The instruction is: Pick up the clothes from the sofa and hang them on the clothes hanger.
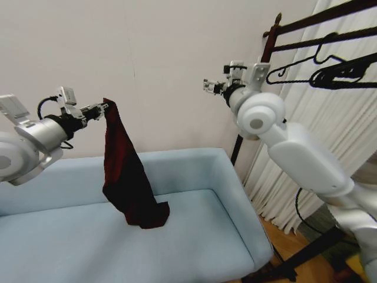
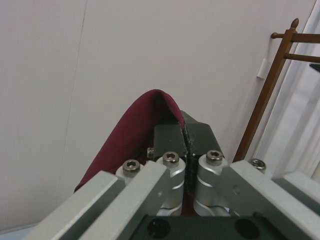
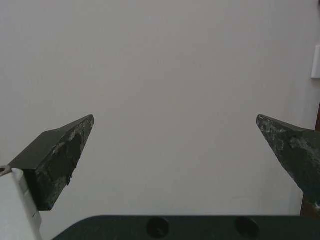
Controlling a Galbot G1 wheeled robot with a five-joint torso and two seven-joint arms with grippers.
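A dark red garment (image 1: 125, 177) hangs from my left gripper (image 1: 106, 108), which is shut on its top edge above the light blue sofa (image 1: 194, 242). The cloth's lower end rests on the seat cushion. In the left wrist view the red fabric (image 2: 135, 135) is pinched between the closed black fingers (image 2: 170, 137). My right gripper (image 1: 207, 85) is raised high near the wooden clothes rack (image 1: 272, 41), open, facing the bare wall; its two dark fingertips (image 3: 60, 155) stand wide apart with nothing between them.
Black hangers (image 1: 330, 73) hang on the rack's upper bar at the right. White curtains (image 1: 306, 147) fall behind the rack. The rack's post (image 2: 267, 90) stands to the right of the garment. A plain wall is behind the sofa.
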